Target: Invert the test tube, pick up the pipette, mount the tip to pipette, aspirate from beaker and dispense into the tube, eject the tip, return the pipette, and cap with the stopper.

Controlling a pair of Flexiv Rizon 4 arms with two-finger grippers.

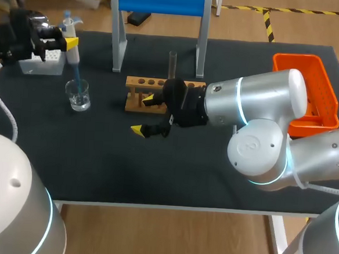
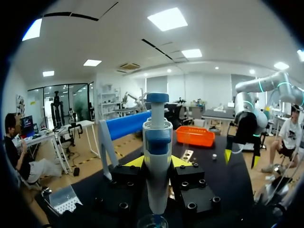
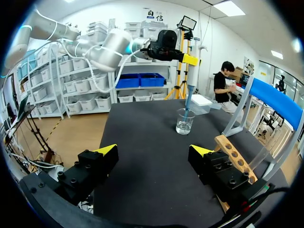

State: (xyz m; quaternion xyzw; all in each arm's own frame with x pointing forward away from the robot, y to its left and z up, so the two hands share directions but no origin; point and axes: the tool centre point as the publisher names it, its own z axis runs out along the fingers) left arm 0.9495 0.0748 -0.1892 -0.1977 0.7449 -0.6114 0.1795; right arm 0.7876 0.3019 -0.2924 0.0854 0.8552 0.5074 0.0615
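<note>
Two fingers of the left gripper (image 2: 157,162) are clamping the pipette (image 1: 69,24), its tip (image 1: 77,76) dipping into the beaker (image 1: 78,97). Right gripper (image 1: 143,114) is hanging wide open beside the rack (image 1: 139,82) holding the upright tube (image 1: 172,63).

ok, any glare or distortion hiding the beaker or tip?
Head view: soft glints on the beaker, tip readable. Left wrist view: fisheye; pipette fills the middle, beaker barely shows under it. Right wrist view: even light, both clear.

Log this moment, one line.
left gripper: shut on pipette, tip in beaker | right gripper: open beside rack | tube: in rack
</note>
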